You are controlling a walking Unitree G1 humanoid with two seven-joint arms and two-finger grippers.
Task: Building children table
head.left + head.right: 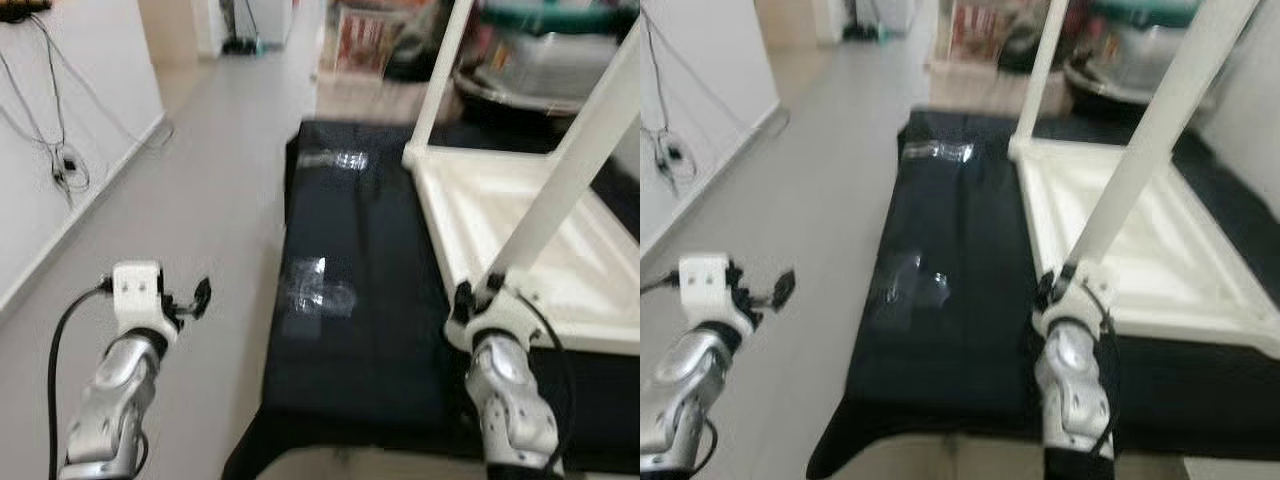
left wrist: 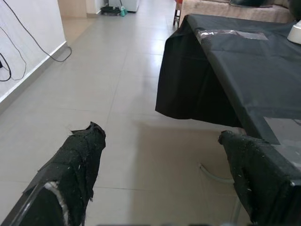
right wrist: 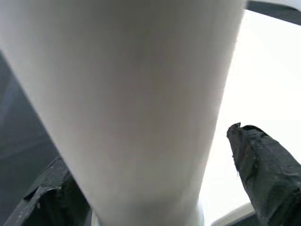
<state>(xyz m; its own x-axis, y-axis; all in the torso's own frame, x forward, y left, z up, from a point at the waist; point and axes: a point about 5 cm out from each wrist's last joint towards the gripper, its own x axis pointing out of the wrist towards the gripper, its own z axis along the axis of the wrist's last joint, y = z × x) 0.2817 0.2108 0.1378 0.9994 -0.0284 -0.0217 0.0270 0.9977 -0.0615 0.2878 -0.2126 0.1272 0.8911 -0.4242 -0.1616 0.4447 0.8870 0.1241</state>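
A white children's table (image 1: 470,215) lies upside down on a black-covered surface (image 1: 350,350), with its legs pointing up. The near leg (image 1: 570,160) rises at a slant from the front corner, and a far leg (image 1: 445,70) stands behind it. My right gripper (image 1: 480,290) is at the foot of the near leg. In the right wrist view its fingers (image 3: 263,165) stand spread on either side of the leg (image 3: 131,94), open. My left gripper (image 1: 195,298) hangs open and empty over the floor, left of the black cloth (image 2: 235,70).
Clear tape patches (image 1: 318,288) shine on the black cloth. Grey tiled floor (image 1: 200,200) runs along the left, up to a white wall with dangling cables (image 1: 60,165). Boxes and a basin (image 1: 530,65) crowd the back right.
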